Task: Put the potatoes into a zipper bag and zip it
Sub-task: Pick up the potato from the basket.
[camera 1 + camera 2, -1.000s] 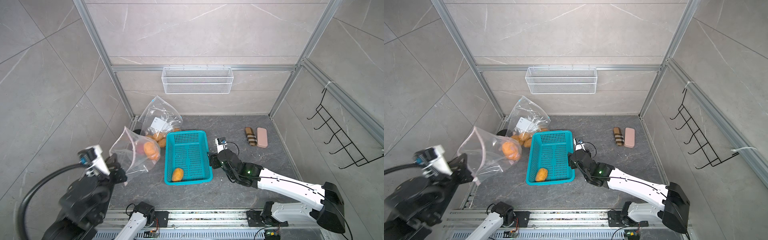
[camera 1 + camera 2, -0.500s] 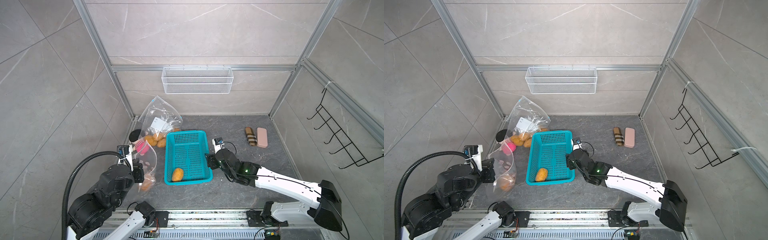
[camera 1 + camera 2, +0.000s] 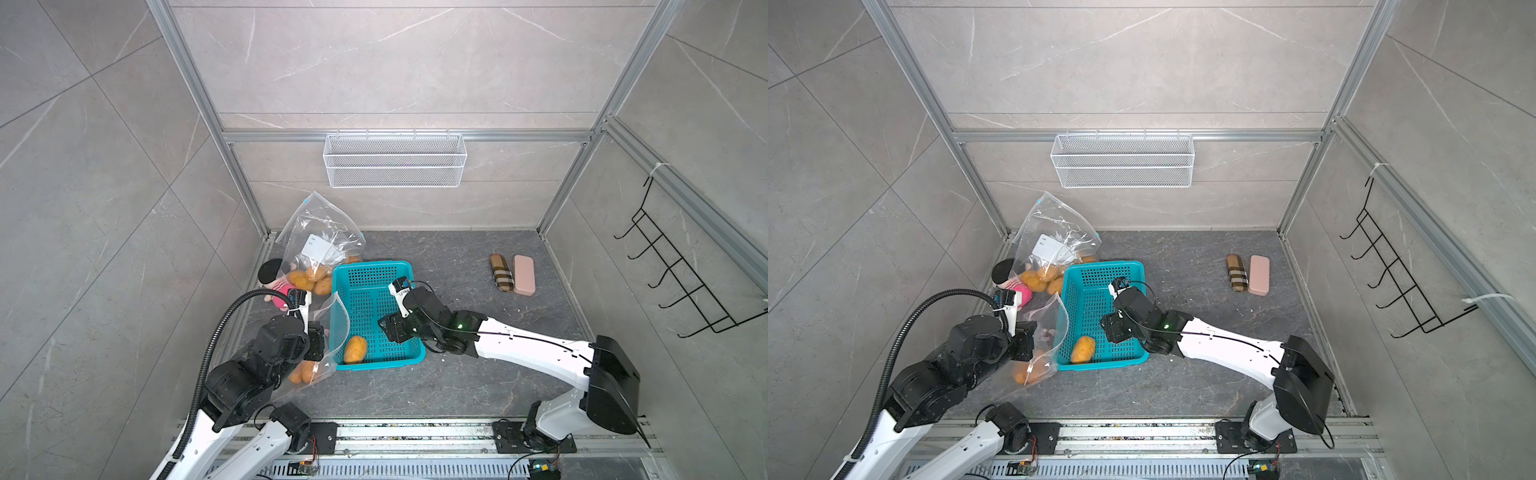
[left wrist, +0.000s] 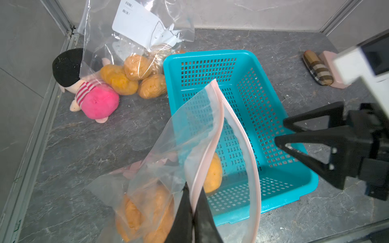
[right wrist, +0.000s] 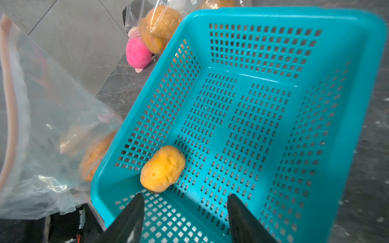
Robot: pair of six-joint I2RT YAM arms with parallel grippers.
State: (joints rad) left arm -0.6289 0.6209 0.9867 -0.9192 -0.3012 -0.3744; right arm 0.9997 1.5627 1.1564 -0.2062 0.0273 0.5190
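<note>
While both top views look down on the tabletop (image 3: 457,386), a teal basket (image 3: 372,266) stands left of centre with one potato (image 3: 355,349) lying in its front left corner. Just beside the basket's left wall, the zipper bag (image 3: 332,332) hangs from the left gripper (image 3: 316,340) with its mouth up and gaping. A few potatoes (image 3: 305,372) are bunched at its bottom near the front left corner. Their number is hard to make out, since film and arm cover them. A second bag (image 3: 1054,232) leans in the back left corner over more potatoes (image 3: 1036,280); whether all of these sit inside it I cannot tell. A plush doll (image 3: 1022,296) lies partly under it. The right gripper (image 3: 1111,328) hangs over the basket. A plaid case (image 3: 500,274) and a pink case (image 3: 523,280) lie side by side near the right edge.

From the left wrist, the left gripper (image 4: 192,189) is pinched tight on the zipper bag's (image 4: 185,136) pink zip strip. The bag's rim half hides the basket potato (image 4: 213,174).

From the right wrist, the right gripper (image 5: 185,194) stands spread with nothing between its fingers, just short of the potato (image 5: 162,169). The zipper bag (image 5: 42,126) blurs at the frame's edge, and a potato inside it (image 5: 95,156) shows only as a vague orange shape.
</note>
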